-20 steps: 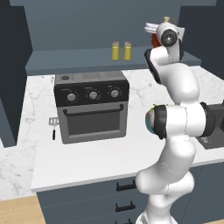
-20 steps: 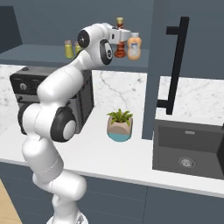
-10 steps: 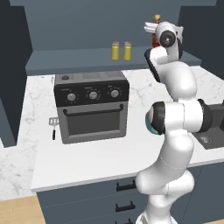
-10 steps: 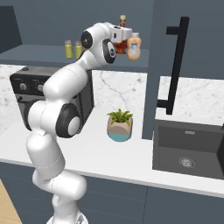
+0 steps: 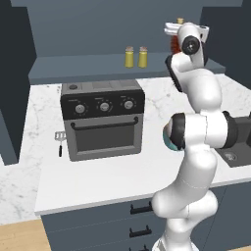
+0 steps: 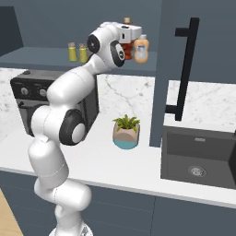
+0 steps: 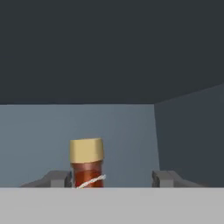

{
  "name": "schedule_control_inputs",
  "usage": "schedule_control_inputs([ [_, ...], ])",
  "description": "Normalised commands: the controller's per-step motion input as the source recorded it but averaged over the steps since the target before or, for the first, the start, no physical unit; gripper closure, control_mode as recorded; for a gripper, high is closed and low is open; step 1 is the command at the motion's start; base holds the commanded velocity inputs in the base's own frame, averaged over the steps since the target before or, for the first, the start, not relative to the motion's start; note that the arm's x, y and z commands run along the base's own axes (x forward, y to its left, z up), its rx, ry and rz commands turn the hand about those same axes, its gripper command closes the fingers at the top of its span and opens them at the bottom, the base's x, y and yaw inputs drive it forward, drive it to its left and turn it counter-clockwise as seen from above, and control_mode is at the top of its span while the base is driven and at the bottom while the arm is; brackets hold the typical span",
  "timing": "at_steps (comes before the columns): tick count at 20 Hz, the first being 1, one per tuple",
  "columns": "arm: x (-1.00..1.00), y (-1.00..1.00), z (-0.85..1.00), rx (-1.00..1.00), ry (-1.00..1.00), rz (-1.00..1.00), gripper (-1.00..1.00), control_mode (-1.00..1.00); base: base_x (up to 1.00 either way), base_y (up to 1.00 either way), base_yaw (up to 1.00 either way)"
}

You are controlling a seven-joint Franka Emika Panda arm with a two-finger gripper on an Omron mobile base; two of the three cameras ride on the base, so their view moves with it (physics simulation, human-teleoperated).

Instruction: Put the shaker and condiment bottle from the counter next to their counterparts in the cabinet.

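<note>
While the arm reaches high, the cabinet [image 5: 73,68] spans the wall above the table [image 5: 98,181], its long shelf running from left to right. On the table stands a black toaster oven [image 5: 103,120], with a small spatula [image 5: 60,142] lying just beside its left side. In the right base view a potted plant [image 6: 126,132] sits on the table near a dark sink [image 6: 198,154].

Pincer [image 7: 111,179] is at shelf height, inside the cabinet. Hand view: the fingers [image 7: 57,178] stand wide apart, so the pincer is open. The condiment bottle [image 7: 87,162] stands upright close against the left finger; whether it touches that finger cannot be told. A clear gap separates it from the right finger. Tan cap up, a white label edge shows low on the body.

Right base view: the orange bottle [image 6: 141,49] stands on the shelf just beside the pincer, on its right; the condiment bottle's cap pokes up above the hand.

Two yellow-green shakers [image 5: 136,57] stand side by side on the shelf, well to the left of the pincer. Cap colours are too small to tell apart.
</note>
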Motion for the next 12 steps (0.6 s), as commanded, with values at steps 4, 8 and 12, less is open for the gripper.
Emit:
schedule_control_inputs([
  [4, 0.0, -0.19, 0.0, -0.04, -0.04, 0.0, -1.0, -1.0, 0.0, 0.0, 0.0],
  [8, -0.67, 0.0, -0.27, 0.0, 0.03, 0.0, -1.0, -1.0, 0.0, 0.0, 0.0],
  [12, -1.0, 0.03, -0.42, 0.0, 0.04, 0.0, -1.0, -1.0, 0.0, 0.0, 0.0],
])
